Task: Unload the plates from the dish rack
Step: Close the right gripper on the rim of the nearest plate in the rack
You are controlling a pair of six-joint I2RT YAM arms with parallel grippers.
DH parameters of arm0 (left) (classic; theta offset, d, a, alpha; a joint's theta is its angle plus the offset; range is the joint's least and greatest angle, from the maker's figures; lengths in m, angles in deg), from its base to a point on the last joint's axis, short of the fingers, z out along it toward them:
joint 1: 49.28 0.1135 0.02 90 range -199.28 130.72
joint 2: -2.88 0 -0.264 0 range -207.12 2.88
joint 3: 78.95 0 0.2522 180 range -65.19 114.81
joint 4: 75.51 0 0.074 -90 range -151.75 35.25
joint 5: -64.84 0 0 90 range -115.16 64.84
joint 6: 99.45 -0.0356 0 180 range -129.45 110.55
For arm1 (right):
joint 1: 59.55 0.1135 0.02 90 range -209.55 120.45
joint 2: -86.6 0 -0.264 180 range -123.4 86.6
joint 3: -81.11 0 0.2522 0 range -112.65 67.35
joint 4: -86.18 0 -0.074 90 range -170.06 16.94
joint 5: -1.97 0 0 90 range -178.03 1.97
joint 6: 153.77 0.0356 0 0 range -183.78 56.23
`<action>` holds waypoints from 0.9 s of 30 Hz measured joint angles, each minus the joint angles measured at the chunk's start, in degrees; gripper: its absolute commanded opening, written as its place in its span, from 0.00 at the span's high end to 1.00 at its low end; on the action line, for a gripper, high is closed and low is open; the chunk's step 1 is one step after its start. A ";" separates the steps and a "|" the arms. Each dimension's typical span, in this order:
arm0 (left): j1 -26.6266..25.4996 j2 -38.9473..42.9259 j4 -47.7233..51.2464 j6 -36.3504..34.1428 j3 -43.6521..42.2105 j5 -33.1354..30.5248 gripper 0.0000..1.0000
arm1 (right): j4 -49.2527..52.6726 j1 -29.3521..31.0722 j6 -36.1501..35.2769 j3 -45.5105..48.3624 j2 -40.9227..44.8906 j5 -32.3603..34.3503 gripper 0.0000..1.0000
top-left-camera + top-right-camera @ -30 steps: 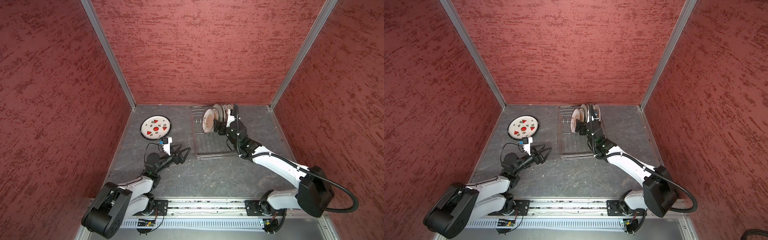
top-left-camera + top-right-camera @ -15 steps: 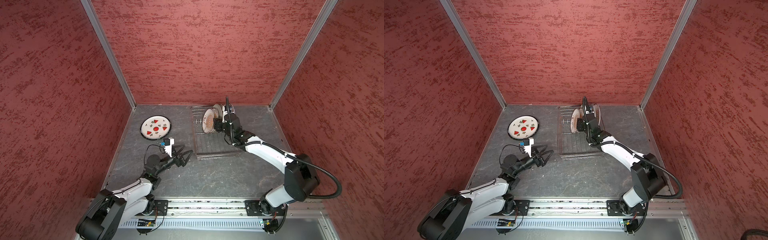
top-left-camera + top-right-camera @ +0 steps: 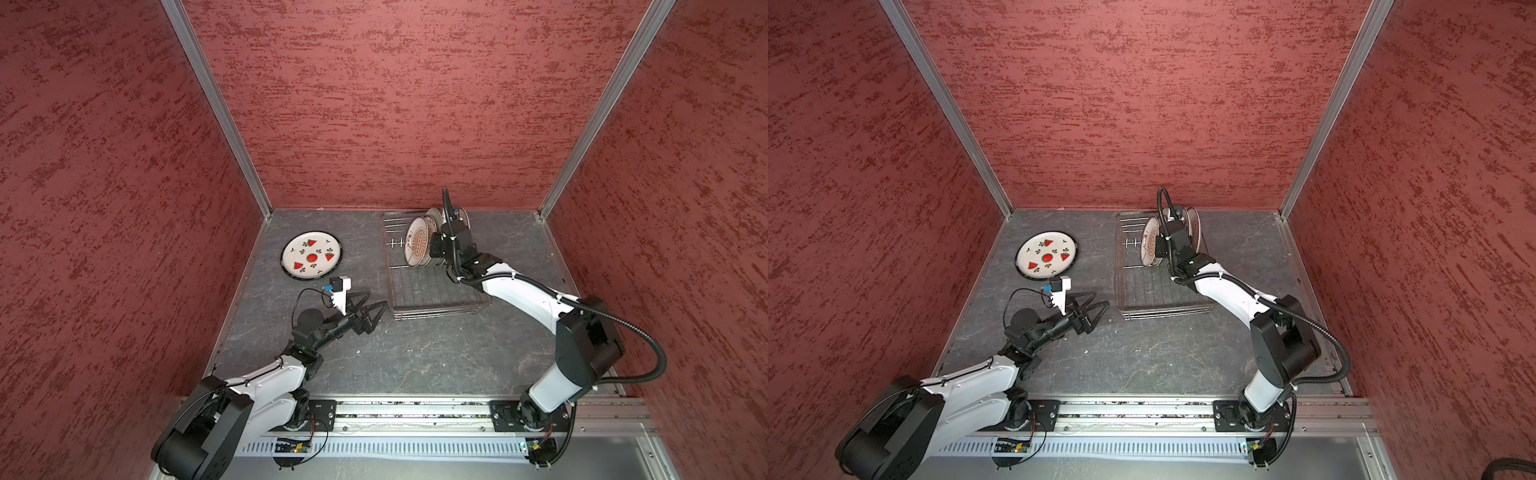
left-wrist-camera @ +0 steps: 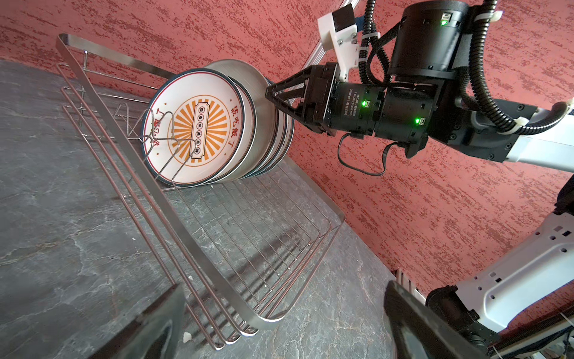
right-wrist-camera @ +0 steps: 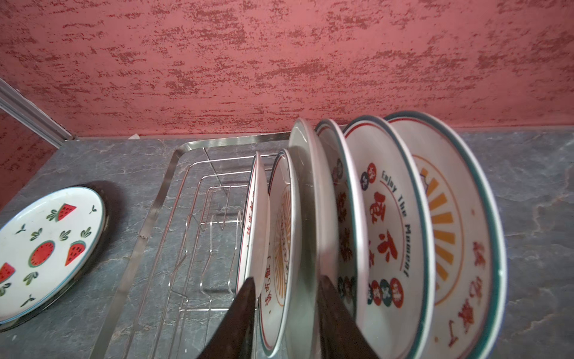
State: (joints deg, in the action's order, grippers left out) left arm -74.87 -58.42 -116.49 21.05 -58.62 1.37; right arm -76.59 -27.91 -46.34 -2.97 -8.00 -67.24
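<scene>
Contact is what I cannot confirm: my right pincer [image 5: 285, 279] straddles the upper rim of the grey plate [image 5: 306, 202], one dark finger on each side. A smaller sunburst plate [image 5: 282, 223] appears to sit inside the same gap, and blur keeps me from telling whether the jaws are clamped or merely set around the rims. Just outside one finger stands another small white plate [image 5: 257, 217]. Beyond the opposite finger three more plates [image 5: 385, 233] lean on edge, packed close. All six stand upright at the end of the dish rack [image 3: 436, 309] that this pincer reaches over, while the stretch of wire floor beneath its arm is bare. My left pincer [image 3: 376, 299] is held level well above the table [image 3: 415, 353] with its fingers spread wide and nothing between them, its tips just short of the rack's nearest corner. The watermelon plate [image 3: 311, 257] lies flat on the table near that pincer, off to its side toward the back wall, and well apart from the right pincer, with the rack between them.
</scene>
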 measured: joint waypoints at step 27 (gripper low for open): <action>-0.15 -1.05 1.51 -0.48 0.83 -1.97 0.00 | 8.26 1.51 -0.11 -10.91 -10.97 15.50 0.78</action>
State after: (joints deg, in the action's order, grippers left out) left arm -75.02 -59.47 -114.98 20.57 -57.79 -0.60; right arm -68.33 -26.40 -46.45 -13.88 -18.98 -51.74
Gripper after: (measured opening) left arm 0.994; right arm 0.222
